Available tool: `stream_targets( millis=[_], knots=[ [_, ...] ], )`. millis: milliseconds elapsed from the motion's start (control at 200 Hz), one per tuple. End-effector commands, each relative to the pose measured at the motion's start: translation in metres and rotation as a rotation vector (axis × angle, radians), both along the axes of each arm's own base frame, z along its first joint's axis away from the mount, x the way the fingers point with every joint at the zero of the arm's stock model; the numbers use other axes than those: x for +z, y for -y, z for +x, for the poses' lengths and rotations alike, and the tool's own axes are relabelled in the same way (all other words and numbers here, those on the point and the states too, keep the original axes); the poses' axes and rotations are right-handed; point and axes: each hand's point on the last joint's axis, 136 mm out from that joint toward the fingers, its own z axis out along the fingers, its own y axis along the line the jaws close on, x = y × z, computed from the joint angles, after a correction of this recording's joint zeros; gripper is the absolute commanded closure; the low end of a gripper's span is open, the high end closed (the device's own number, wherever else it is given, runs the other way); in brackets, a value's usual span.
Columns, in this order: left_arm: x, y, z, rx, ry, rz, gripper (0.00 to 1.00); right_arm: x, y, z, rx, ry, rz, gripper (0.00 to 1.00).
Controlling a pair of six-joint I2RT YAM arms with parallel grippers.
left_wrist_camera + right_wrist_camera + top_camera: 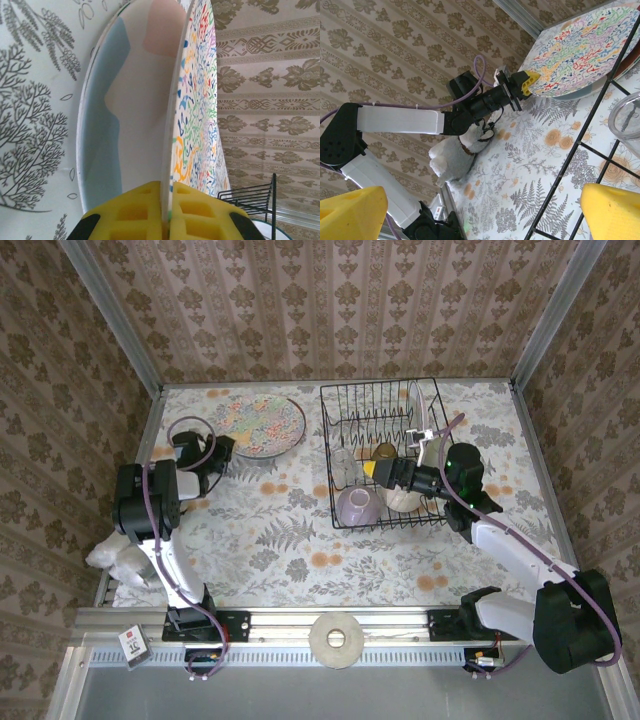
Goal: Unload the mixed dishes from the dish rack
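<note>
Yellow pads [135, 210] of left gripper [166, 215] nearest my lens, clamped on rim of squiggle-patterned plate [195, 100].
Dish rack [328, 455] at table's 1 o'clock, far from empty.
Patterned plate already out, at table's 11 o'clock.
Pale upright plate [415, 405] left at rack's 12.
Lilac bowl [357, 505], cream bowl [403, 500] at rack's 6; amber cup [385, 452] mid-rack.
Right gripper [372, 472] jaws spread wide above rack, holding nothing.
Blue-patched surface [100, 130] beneath patterned plate possibly second plate; I can't confirm.
Clear glass [345, 465] behind wires hard to read.

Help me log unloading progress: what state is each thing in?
Left pincer: shut on colourful plate rim.
Colourful plate: outside rack, over second plate.
Right pincer: open, at rack.
Rack: holds lilac bowl, cream bowl, cup, glass, white plate.
</note>
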Motion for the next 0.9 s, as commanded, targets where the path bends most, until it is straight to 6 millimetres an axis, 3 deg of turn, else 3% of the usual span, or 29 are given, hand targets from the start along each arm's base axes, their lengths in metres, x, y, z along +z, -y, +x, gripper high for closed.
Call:
stream_targets(
  millis=[0, 500, 895],
  knots=[
    [0.018, -0.002, 0.014, -0.011, 0.070, 0.018, 0.87, 0.019, -0.001, 0.000, -0.007, 0.067, -0.005, 0.00],
    [0.010, -0.006, 0.010, -0.019, -0.039, 0.118, 0.55, 0.018, -0.003, 0.000, -0.003, 0.069, -0.011, 0.00],
    [0.006, -0.014, 0.004, -0.028, -0.158, 0.261, 0.23, 0.019, -0.004, -0.002, 0.001, 0.075, -0.014, 0.00]
  ],
)
